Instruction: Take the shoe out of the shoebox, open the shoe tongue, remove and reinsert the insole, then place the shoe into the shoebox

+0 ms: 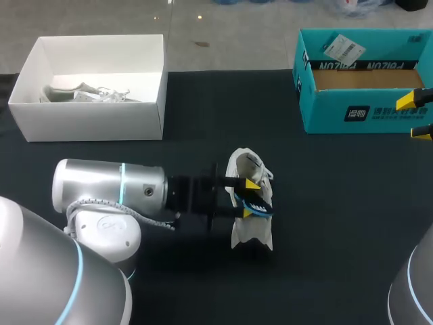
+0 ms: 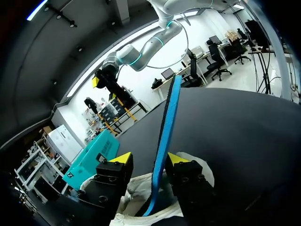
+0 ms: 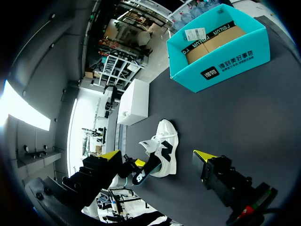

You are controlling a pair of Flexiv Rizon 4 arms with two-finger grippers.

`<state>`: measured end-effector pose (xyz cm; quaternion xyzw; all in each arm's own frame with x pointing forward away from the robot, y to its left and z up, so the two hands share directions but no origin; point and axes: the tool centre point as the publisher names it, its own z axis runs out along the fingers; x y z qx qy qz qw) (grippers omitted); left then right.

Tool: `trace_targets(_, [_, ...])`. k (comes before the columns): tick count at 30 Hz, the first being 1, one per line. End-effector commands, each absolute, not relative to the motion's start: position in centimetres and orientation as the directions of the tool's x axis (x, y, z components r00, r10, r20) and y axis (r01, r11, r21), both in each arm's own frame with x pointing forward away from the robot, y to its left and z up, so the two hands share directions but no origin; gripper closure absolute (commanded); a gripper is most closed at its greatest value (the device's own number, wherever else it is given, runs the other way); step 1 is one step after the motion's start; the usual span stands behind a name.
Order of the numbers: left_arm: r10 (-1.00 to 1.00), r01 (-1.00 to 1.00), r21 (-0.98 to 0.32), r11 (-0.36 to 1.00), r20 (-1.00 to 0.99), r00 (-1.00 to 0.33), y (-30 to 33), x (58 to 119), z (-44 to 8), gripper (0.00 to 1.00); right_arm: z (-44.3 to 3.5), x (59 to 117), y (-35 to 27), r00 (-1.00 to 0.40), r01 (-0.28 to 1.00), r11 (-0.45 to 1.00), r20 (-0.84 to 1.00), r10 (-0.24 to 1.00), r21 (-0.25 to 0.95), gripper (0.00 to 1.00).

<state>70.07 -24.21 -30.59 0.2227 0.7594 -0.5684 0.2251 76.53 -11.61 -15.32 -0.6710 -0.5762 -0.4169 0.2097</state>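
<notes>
– Two boxes on the worktop [image 1: 338, 223]?
– Yes, both along its far edge. A white box [image 1: 95, 88] stands at the left with a pale laced thing [image 1: 84, 93] lying inside. The open teal shoebox [image 1: 365, 78] stands at the right, with brown card showing inside it.
– Any writing?
– The shoebox has white lettering along the inner face of its far wall, seen upside down, and a dark label [image 1: 358, 113] with white characters on its front wall. A white barcode tag [image 1: 343, 49] sits on its far rim. The shoe [image 1: 249, 203] carries a black mark on its side.
– Where is the shoe?
– It rests mid-worktop, well apart from both boxes, with a broad dark stretch between it and the shoebox.
– And the hands?
– The left hand [image 1: 249, 198] is at the shoe's opening with its fingers apart. The blue-edged insole [image 2: 164, 141] rises out of the shoe between them, resting against one finger with a gap to the other. The right hand [image 1: 418, 116] hangs just in front of the shoebox by the worktop's right edge, spread wide and holding nothing.
</notes>
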Motion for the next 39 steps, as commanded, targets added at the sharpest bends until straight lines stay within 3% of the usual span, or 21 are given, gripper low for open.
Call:
trace_targets(1, [0.103,0.583,-0.77,0.258,-0.578,-0.81,-24.2,70.1,-31.0,0.65,-15.3,76.5,-11.5,-0.009,0.948,-0.249,0.8,0.6,0.198,0.0])
trace_targets(3, [0.107,0.577,-0.774,0.261,-0.571,-0.814,-24.2,70.3,-31.5,1.0,-15.3,76.5,-11.5,-0.009,0.948,-0.249,0.8,0.6,0.198,0.0])
trace_targets(23, [0.022,0.528,-0.798,0.292,-0.546,-0.837,-24.5,73.8,-34.2,1.0,-15.3,76.5,-11.5,-0.009,0.948,-0.249,0.8,0.6,0.198,0.0])
trace_targets(24, [0.022,0.526,-0.799,0.291,-0.544,-0.839,-24.4,73.6,-34.1,0.98,-15.3,76.5,-11.5,-0.009,0.948,-0.249,0.8,0.6,0.198,0.0])
trace_targets(25, [0.025,0.525,-0.8,0.29,-0.542,-0.84,-24.4,73.4,-33.9,0.63,-15.3,76.5,-11.5,-0.009,0.948,-0.249,0.8,0.6,0.198,0.0])
trace_targets(26, [0.028,0.527,-0.799,0.288,-0.543,-0.839,-24.4,73.2,-33.6,0.49,-15.3,76.5,-11.5,-0.009,0.948,-0.249,0.8,0.6,0.198,0.0])
trace_targets(27, [0.032,0.531,-0.798,0.286,-0.546,-0.837,-24.3,73.0,-33.2,0.25,-15.3,76.5,-11.5,-0.009,0.948,-0.249,0.8,0.6,0.198,0.0])
trace_targets(28, [0.037,0.537,-0.796,0.28,-0.55,-0.834,-24.3,72.7,-32.8,0.16,-15.3,76.5,-11.5,-0.009,0.948,-0.249,0.8,0.6,0.198,0.0])
trace_targets(29, [0.038,0.542,-0.794,0.276,-0.554,-0.831,-24.2,72.4,-32.4,0.16,-15.3,76.5,-11.5,-0.009,0.948,-0.249,0.8,0.6,0.198,0.0])
trace_targets(34, [0.059,0.56,-0.783,0.269,-0.568,-0.821,-24.0,71.2,-31.0,0.45,-15.3,76.5,-11.5,-0.009,0.948,-0.249,0.8,0.6,0.198,0.0])
trace_targets(37, [0.073,0.564,-0.78,0.272,-0.568,-0.82,-23.9,70.8,-30.8,0.54,-15.3,76.5,-11.5,-0.009,0.948,-0.249,0.8,0.6,0.198,0.0])
trace_targets(39, [0.078,0.562,-0.782,0.271,-0.564,-0.822,-24.0,70.7,-30.9,0.66,-15.3,76.5,-11.5,-0.009,0.948,-0.249,0.8,0.6,0.198,0.0])
